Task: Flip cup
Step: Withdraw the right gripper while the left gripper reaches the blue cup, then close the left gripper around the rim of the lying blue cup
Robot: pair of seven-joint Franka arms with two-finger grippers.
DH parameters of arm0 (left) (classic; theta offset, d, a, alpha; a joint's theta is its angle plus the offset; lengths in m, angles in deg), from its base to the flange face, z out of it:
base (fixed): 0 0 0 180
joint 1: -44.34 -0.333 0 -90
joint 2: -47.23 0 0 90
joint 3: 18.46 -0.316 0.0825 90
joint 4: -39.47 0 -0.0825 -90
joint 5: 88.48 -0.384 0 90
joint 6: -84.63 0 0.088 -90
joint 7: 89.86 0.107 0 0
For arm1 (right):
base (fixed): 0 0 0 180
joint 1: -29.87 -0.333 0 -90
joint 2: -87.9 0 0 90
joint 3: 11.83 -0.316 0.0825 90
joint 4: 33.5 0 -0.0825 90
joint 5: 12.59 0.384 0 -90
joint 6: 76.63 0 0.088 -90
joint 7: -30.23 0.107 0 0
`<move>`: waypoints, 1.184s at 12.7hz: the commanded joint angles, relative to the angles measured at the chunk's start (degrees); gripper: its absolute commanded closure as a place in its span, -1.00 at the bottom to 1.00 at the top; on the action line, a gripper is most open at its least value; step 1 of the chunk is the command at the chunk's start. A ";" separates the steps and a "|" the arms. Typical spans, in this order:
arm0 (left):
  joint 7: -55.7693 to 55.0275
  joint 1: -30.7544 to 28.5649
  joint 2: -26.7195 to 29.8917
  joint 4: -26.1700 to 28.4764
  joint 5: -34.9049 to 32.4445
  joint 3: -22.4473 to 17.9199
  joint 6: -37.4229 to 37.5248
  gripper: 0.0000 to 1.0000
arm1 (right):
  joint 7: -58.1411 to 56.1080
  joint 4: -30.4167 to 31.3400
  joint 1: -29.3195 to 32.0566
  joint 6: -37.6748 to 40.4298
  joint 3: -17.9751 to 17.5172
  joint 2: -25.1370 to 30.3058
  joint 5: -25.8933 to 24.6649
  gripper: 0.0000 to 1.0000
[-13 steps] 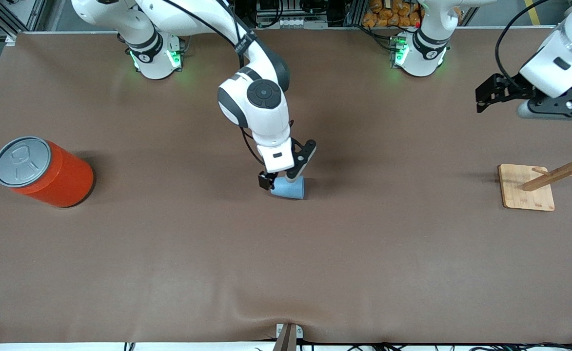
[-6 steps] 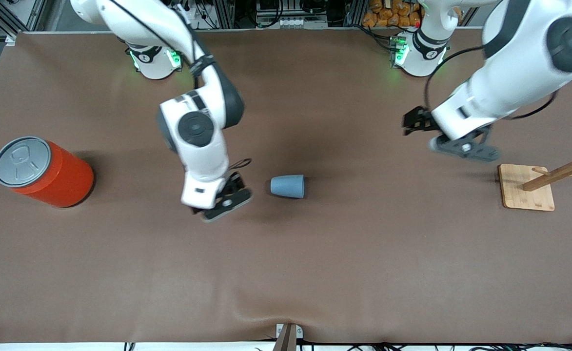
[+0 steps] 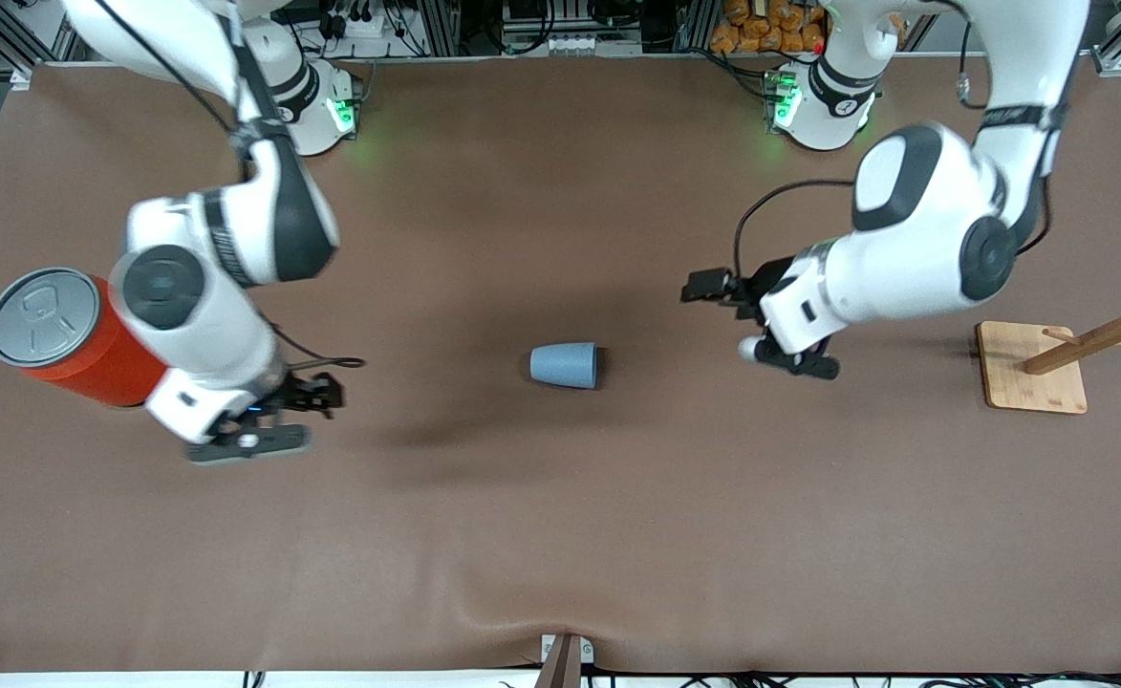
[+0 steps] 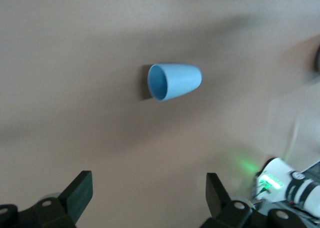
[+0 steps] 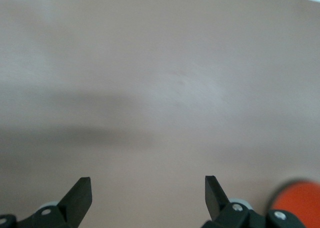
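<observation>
- One cup (image 3: 565, 365) lies on its side near the middle of my table (image 3: 560, 535), light blue and tapered, its wide mouth turned toward the left arm's end and its narrow base toward the right arm's end. Nothing touches it.
- Two claws, both mine, both empty.
- My left claw (image 3: 713, 291) hangs over bare table between the cup and the wooden rack, well apart from the cup. Its wrist view shows the two fingers (image 4: 80, 195) spread as wide as they go, with the cup (image 4: 174, 81) lying clear of them and its open mouth showing.
- My right claw (image 3: 316, 397) is over the table between the cup and the orange can, close beside the can. Its fingers (image 5: 80, 195) are spread wide too, holding nothing — only brown cloth between them, and a sliver of the orange can (image 5: 295, 205) at the picture's edge.
- One orange can (image 3: 82, 339) with a grey lid stands at the right arm's end of the table, partly covered by my right arm.
- One wooden rack (image 3: 1071, 363) — a pegged post on a square base — stands at the left arm's end.
</observation>
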 commanded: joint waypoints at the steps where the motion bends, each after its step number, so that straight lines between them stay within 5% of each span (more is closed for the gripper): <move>1: 4.41 0.68 -6.42 -0.79 6.40 0.33 -5.31 -1.00 | 1.39 1.73 4.49 6.79 -1.06 6.52 1.85 -1.00; 6: 23.12 3.83 -13.03 3.06 24.84 0.33 -17.87 -1.00 | 0.51 3.39 10.99 17.17 -0.97 16.62 1.68 -1.00; 9: 34.21 4.01 -16.89 3.34 34.97 0.33 -18.33 -0.88 | 0.34 4.97 13.63 21.32 -1.06 22.42 1.68 -1.00; 15: 39.69 5.85 -20.24 4.30 40.97 0.33 -20.60 -0.54 | -14.78 6.56 23.21 25.00 -1.41 27.98 2.12 -1.00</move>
